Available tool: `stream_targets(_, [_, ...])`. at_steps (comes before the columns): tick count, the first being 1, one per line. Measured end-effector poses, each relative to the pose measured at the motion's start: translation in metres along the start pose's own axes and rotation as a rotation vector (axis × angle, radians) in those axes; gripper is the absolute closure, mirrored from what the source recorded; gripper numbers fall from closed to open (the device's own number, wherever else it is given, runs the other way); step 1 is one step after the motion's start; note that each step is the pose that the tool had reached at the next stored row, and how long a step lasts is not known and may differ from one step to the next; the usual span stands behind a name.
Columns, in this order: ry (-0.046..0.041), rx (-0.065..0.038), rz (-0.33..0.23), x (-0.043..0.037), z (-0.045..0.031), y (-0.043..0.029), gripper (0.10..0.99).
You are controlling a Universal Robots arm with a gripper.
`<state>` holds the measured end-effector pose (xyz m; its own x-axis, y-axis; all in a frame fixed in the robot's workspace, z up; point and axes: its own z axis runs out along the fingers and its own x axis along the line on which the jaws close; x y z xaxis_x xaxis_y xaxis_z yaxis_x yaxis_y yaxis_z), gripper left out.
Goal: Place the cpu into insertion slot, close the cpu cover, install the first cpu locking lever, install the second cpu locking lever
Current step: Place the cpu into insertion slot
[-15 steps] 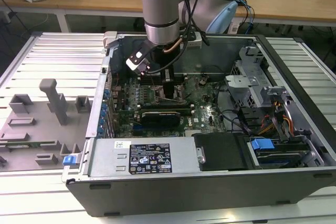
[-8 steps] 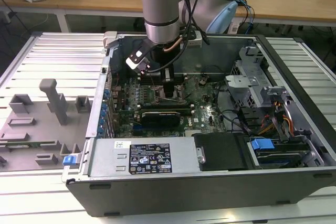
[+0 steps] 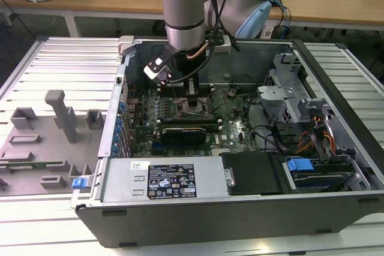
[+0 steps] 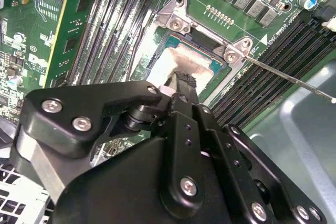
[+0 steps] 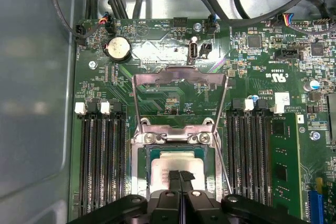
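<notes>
Inside the open computer case (image 3: 240, 220), which lies on a slatted metal surface (image 3: 60, 58), the gripper (image 3: 192, 91) hangs over the middle of the motherboard (image 5: 252, 77), with the long black graphics card (image 3: 186, 131) at 6 o'clock from it in the exterior view. In both wrist views the fingers (image 5: 173, 179) are pressed together with nothing between them, their tips on or just above the cpu (image 5: 168, 162). The cpu lies flat inside the insertion slot (image 5: 139, 148), so the first step looks done. The cpu cover (image 5: 181, 77) stands swung open on its hinge, away from the chip, so it is not yet closed. One thin locking lever (image 4: 294, 80) sticks out free beside the socket. I cannot make out the other, and both latching steps look undone.
</notes>
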<state>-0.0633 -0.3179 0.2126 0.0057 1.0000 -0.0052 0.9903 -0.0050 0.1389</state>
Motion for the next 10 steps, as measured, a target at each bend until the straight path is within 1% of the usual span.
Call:
stream_targets(2, [-0.0001,0.0,0.0,0.0,0.0,0.0,0.98])
stream_targets(3, [0.002,0.007,0.0,-0.0001,0.0,0.0001,0.98])
stream_targets(4, [0.008,0.029,0.001,0.0,0.0003,0.0008,0.98])
stream_targets(5, [0.0141,0.055,0.002,-0.0001,0.0006,0.0019,0.98])
stream_targets(6, [0.0206,0.088,0.003,-0.0003,0.0008,0.0032,0.98])
stream_targets(7, [0.0236,0.104,0.003,-0.0003,0.0009,0.0037,0.98])
stream_targets(10, [0.0253,0.112,0.003,-0.0003,0.001,0.0042,0.98])
